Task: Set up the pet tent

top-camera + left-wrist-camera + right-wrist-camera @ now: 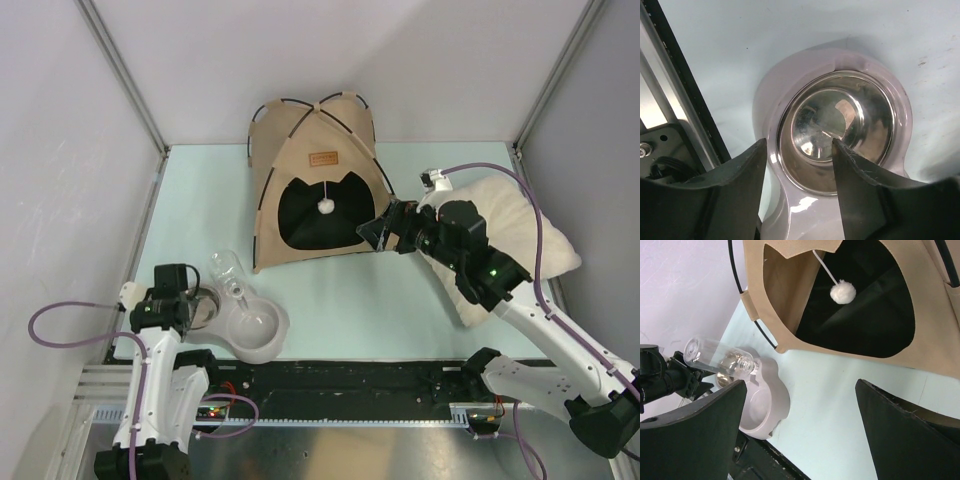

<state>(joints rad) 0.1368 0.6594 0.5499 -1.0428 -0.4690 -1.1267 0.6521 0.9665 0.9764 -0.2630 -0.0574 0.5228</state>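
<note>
Likely light, floppy: grip the tan fabric pet tent (300, 150) by its thin black poles (764, 334); your right claw (801, 387), left claw (799, 145) gape empty.

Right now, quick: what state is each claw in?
Left claw: open, empty, over the shiny round steel bowl.
Right claw: open, empty, facing the tan fabric pet tent.
</note>
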